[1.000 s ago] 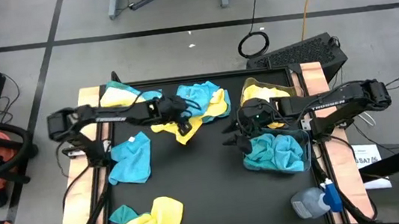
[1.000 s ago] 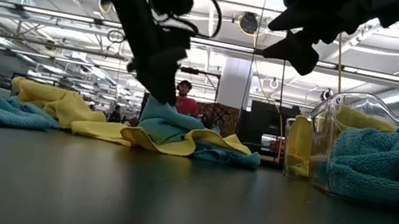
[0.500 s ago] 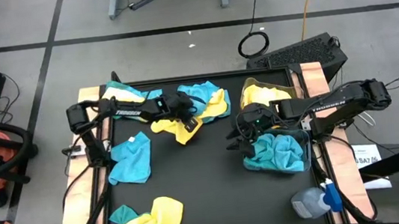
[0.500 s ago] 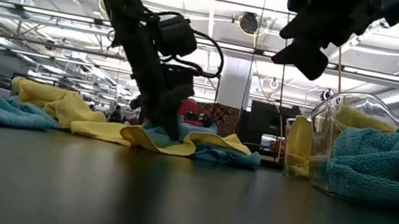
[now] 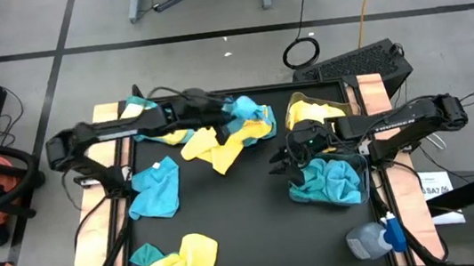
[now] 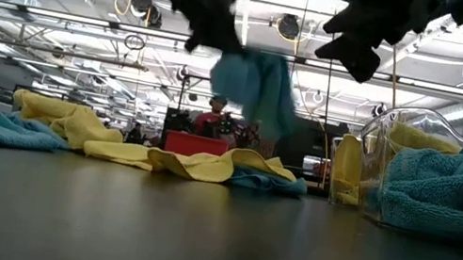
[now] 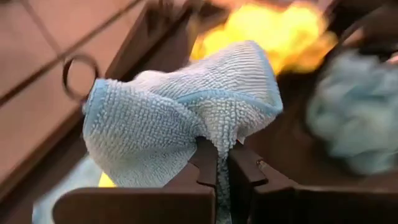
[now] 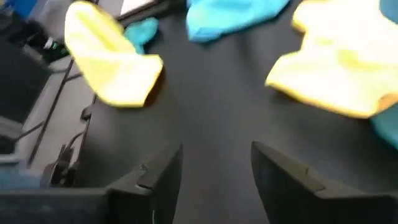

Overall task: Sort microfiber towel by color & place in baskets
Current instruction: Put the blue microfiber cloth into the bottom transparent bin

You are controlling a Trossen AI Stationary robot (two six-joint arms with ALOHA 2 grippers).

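The left claw (image 7: 217, 163) is clenched on a teal towel (image 7: 180, 109), lifted above the yellow towel (image 5: 221, 148) on the table (image 5: 246, 212). The right claw (image 8: 214, 168), fingers spread and empty, hovers beside the basket (image 5: 363, 177) of teal cloths.

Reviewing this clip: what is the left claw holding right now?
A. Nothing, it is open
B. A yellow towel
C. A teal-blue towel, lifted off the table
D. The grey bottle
C: the left claw is shut on a teal-blue towel, which hangs clear above the table in the low view.
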